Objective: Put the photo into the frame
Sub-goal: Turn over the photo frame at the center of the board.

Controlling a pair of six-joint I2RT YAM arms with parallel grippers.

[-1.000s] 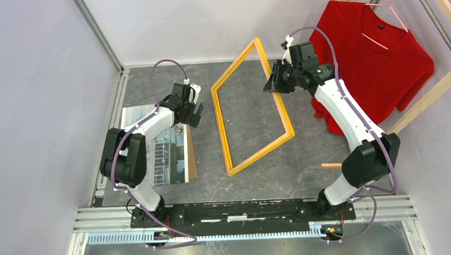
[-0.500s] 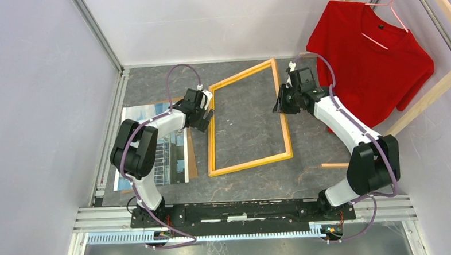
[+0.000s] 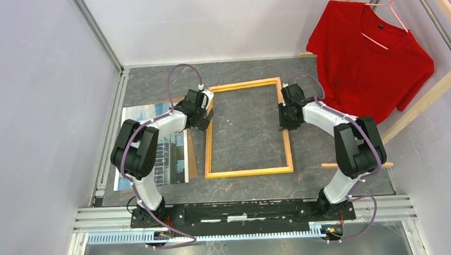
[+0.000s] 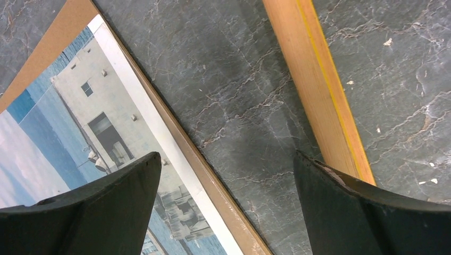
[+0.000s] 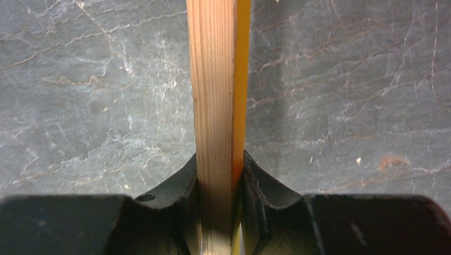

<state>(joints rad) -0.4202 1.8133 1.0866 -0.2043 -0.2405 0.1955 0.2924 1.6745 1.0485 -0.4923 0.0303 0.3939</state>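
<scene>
The frame point(image 3: 249, 172) lies flat on the dark table, light wood side up with a yellow edge showing. My right gripper point(image 3: 284, 114) is shut on its right rail point(image 5: 218, 85), both pads pressed against the wood. My left gripper point(image 3: 206, 114) hangs open just above the frame's left rail point(image 4: 319, 90), holding nothing. The photo point(image 3: 155, 148), white buildings against blue sky, lies face up at the left on a brown backing panel point(image 4: 74, 21). Its white border point(image 4: 159, 138) runs between my left fingers.
A red shirt point(image 3: 375, 57) hangs on a wooden rack point(image 3: 428, 90) at the right, close behind the right arm. A small wooden stick point(image 3: 331, 165) lies by the frame's near right corner. Metal cage rails point(image 3: 106, 138) border the table on the left.
The right gripper has lowered the frame from a tilted, lifted pose until it lies flat on the table. The left gripper moved right to the frame's left rail and stayed open.
</scene>
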